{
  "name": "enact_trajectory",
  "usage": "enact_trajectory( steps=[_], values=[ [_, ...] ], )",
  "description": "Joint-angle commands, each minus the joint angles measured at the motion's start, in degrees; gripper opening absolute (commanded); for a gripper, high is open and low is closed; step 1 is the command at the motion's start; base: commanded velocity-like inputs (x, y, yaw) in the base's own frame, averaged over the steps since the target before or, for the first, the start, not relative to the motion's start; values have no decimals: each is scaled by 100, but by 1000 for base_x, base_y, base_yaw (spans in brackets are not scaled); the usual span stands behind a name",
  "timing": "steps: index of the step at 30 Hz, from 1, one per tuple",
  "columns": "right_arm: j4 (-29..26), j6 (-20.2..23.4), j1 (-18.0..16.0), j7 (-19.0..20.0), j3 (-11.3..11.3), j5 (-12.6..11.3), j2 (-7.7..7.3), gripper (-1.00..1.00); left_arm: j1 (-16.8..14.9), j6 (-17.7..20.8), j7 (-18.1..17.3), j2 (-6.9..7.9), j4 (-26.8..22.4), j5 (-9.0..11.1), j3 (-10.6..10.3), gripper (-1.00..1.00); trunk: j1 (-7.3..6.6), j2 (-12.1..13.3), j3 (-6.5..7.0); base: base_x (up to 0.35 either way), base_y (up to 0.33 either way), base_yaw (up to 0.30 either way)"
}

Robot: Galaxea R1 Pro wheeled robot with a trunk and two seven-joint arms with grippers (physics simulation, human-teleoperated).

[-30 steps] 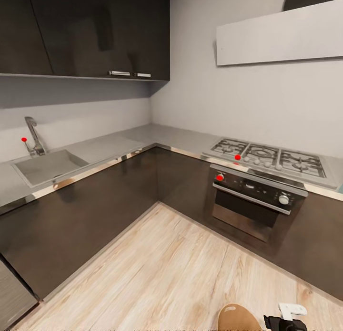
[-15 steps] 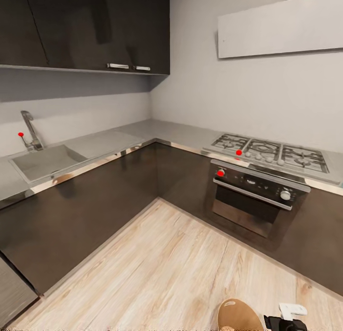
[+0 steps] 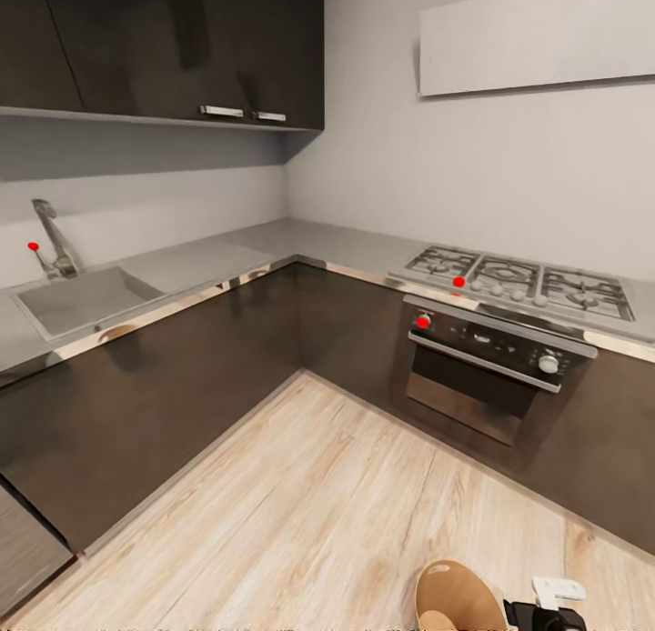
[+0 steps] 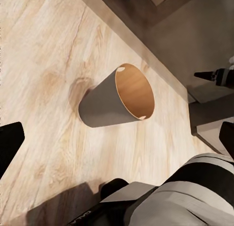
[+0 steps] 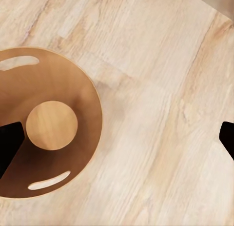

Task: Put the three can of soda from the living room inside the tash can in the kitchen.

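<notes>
The tash can [image 3: 459, 596] stands on the kitchen's wood floor [image 3: 318, 504] just before the robot, mouth up for dropping; right pincer [image 5: 117, 138] spread wide, empty, hovers above; left pincer [image 4: 119, 143] equally open

A home kitchen: dark glossy cabinets [image 3: 164, 40], a grey countertop [image 3: 273, 245] with sink [image 3: 77, 299], gas hob [image 3: 523, 285], steel oven [image 3: 487, 367] and wood floor [image 3: 318, 513].

Wood floor [image 3: 300, 504] bears brown bin [image 3: 459, 599] upright
</notes>
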Motion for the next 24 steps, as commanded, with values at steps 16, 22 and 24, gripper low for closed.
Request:
enact_trajectory(
  steps=[16, 22, 24],
  values=[
    [-111, 0, -15, 0, 1, 0, 23, 100, 0, -2, 0, 231, -43, 9, 1, 100, 154, -281, -275, 0, 0, 0],
    [-160, 0, -16, 0, 1, 0, 26, 100, 0, -2, 0, 233, -44, 9, 1, 100, 285, -521, -439, 0, 0, 0],
    [-163, 0, -17, 0, 1, 0, 26, 100, 0, -2, 0, 233, -44, 9, 1, 100, 329, -602, -493, 0, 0, 0]
  ],
)
